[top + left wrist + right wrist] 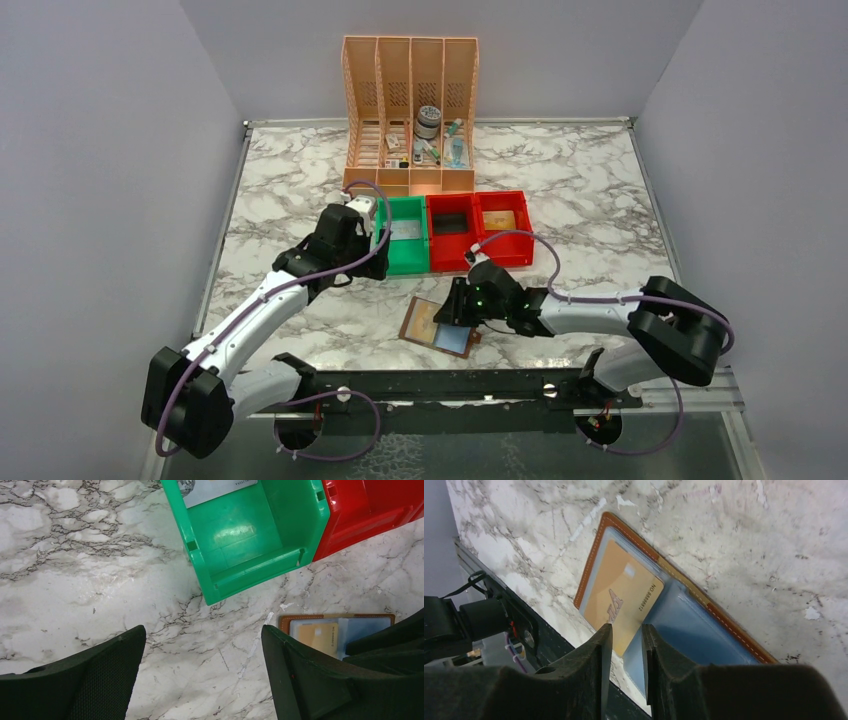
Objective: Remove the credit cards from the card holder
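- The left gripper (202,637) hangs over the table (290,190) by the green bin's (200,575) near corner, fingers wide apart, holding nothing.
- A pale card (215,490) lies in that bin.
- The card holder (437,325) lies open by the table's near edge, around midway, with a tan card (624,600) in it.
- The right gripper (626,629) is at that card's edge, fingers almost together; I cannot tell whether they grip it.

Brown holder (437,324) open flat on table (300,190), near front edge; tan card (624,600) and blue card (689,630) tucked inside.
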Controlling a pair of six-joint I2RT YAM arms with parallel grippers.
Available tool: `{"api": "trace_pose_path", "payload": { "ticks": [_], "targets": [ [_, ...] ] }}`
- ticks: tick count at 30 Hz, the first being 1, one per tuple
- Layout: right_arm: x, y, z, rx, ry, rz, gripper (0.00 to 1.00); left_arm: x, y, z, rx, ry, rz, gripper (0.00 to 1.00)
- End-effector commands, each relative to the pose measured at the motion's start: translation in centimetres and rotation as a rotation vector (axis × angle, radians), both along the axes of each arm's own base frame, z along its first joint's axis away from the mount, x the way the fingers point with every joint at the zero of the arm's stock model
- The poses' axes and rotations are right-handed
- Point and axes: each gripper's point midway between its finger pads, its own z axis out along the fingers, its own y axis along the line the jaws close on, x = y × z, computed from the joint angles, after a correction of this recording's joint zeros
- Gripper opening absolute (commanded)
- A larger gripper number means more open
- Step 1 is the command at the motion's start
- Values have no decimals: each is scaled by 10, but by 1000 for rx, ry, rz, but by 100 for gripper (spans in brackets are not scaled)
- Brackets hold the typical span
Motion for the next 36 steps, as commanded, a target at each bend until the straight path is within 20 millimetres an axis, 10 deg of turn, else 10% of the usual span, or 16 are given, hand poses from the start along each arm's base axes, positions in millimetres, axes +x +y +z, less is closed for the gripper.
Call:
{"api": "trace_pose_path", "payload": {
  "ticks": [1,12,24,36],
  "targets": [
    [-8,18,4,104,57,10,28,-2,-7,3,-43,-12,-37,87],
    [9,-15,-33,-96,58,-127,26,-27,-53,2,-278,91,-146,78],
    [31,-3,-17,-60,-15,88,24,-78,-100,-29,-339,188,-159,71],
    [16,-10,11,-25,-3,109,27,-82,-103,-44,-327,195,-146,70]
  ]
}}
